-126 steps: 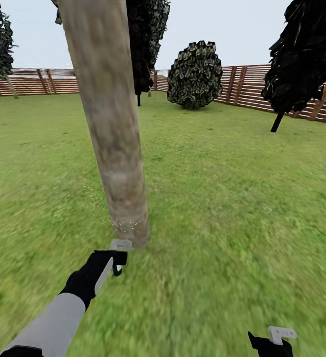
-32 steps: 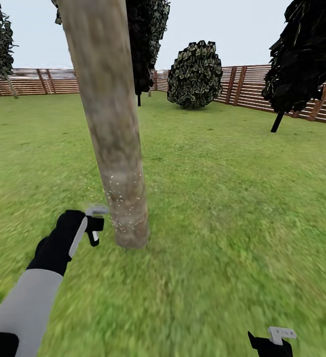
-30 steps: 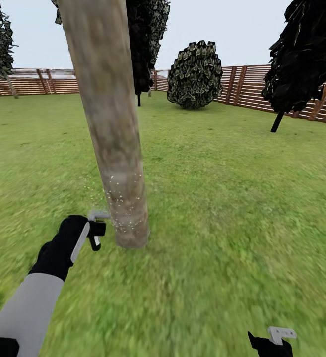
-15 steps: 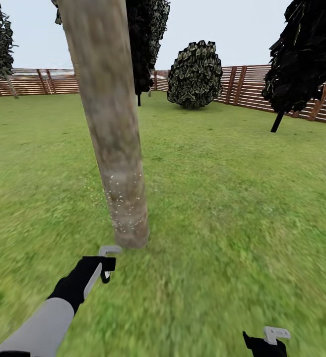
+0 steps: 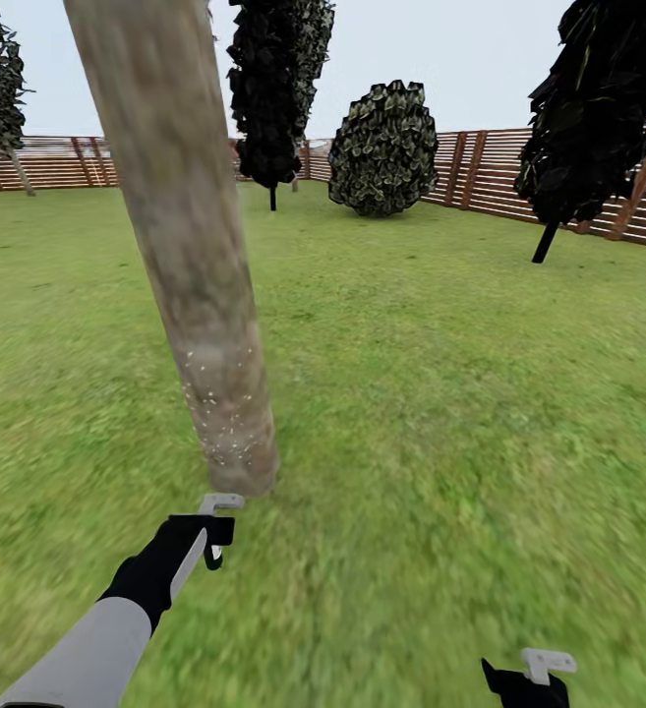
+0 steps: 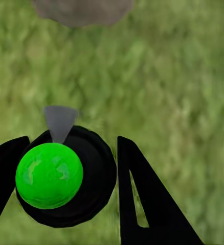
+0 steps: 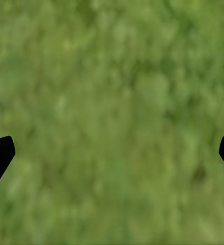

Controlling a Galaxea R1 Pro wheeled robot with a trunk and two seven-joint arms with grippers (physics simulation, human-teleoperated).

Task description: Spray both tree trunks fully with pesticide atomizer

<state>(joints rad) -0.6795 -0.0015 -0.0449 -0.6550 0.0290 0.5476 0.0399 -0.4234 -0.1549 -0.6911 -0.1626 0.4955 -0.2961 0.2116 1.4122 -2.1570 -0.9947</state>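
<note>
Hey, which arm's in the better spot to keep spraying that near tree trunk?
Left. The left gripper holds the pesticide atomizer just short of the base of the trunk, which already carries white specks low down. The right gripper is open over bare grass, well off to the side.

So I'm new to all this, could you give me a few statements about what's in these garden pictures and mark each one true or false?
1. The left gripper holds the pesticide atomizer. True.
2. White specks dot the lower part of the tree trunk. True.
3. The right gripper grips a watering can. False: its fingers are spread wide over bare grass.
4. The garden is enclosed by a brick wall. False: a brown slatted wooden fence runs behind the lawn.
5. The left gripper hangs near the trunk's base. True.
</note>
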